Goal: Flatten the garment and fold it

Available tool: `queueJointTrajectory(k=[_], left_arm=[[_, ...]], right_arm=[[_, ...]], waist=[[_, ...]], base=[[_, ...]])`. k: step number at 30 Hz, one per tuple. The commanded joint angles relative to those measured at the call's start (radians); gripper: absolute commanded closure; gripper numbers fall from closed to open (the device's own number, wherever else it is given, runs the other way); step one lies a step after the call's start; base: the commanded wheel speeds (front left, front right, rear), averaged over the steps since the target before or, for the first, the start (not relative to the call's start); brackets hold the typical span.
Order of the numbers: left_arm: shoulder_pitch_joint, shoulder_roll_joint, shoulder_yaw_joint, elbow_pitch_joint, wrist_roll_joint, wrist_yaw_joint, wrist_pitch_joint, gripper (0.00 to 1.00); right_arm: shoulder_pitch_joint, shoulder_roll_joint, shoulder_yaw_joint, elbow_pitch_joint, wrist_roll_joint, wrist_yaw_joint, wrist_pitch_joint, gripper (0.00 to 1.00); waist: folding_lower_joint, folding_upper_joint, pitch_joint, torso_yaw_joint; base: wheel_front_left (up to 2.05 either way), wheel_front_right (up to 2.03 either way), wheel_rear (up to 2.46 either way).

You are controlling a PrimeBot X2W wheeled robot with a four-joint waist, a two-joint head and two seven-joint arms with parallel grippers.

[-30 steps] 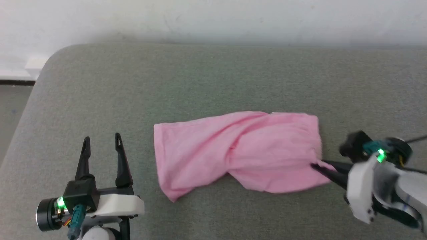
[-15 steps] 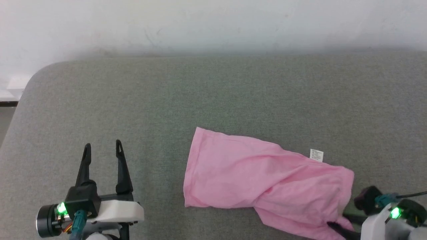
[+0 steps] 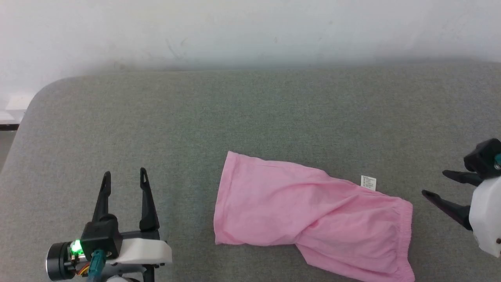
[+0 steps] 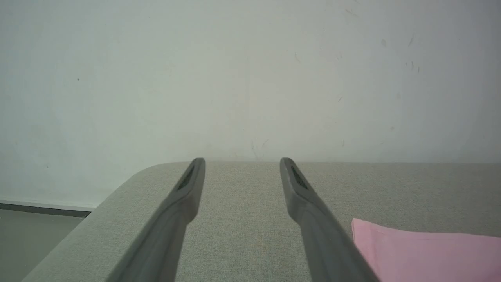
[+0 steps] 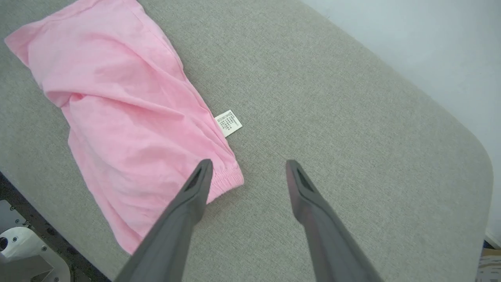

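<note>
Item: light-pink thin cloth garment [image 3: 313, 219] with gathered elastic hem, lying loose and creased on the grey fabric-covered bench [image 3: 156, 117], right of centre. Small white sewn-in label [image 3: 368, 183] at its far edge.
Fittings: left claw [image 3: 125, 172] open, empty, well apart from the cloth; right claw [image 3: 434, 182] open, empty, near the gathered end.

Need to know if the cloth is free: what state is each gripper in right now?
Left gripper: open, holding nothing.
Right gripper: open, holding nothing, apart from the garment.
</note>
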State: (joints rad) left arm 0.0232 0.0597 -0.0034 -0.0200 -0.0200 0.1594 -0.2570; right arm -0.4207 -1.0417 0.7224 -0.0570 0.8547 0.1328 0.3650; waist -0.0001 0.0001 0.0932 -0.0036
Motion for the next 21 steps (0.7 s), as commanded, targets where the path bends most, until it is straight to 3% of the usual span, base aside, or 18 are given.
queueJointTrajectory(k=[1,8,17,21], left_arm=[[-0.001,0.0,-0.003,-0.004,0.013,0.003,-0.005,0.0],[-0.028,-0.001,-0.017,-0.008,0.014,0.001,-0.005,0.0],[-0.064,0.001,-0.02,-0.01,0.012,0.001,-0.005,0.0],[-0.078,0.002,-0.02,-0.008,0.012,0.0,-0.005,0.0]], right_arm=[[-0.018,0.012,0.002,0.006,-0.005,-0.002,0.034,0.0],[-0.107,0.12,0.07,0.146,-0.014,-0.002,0.204,0.0],[-0.153,0.247,0.159,0.38,-0.011,-0.002,0.176,0.0],[-0.143,0.276,0.254,0.434,-0.011,-0.002,0.161,0.0]], waist=[[0.0001,-0.0001,0.008,0.006],[0.0001,-0.0001,0.049,0.033],[0.0001,-0.0001,0.112,0.065],[0.0001,-0.0001,0.127,0.068]], base=[[0.0,0.0,0.0],[0.0,0.0,0.0],[0.0,0.0,0.0],[0.0,0.0,0.0]])
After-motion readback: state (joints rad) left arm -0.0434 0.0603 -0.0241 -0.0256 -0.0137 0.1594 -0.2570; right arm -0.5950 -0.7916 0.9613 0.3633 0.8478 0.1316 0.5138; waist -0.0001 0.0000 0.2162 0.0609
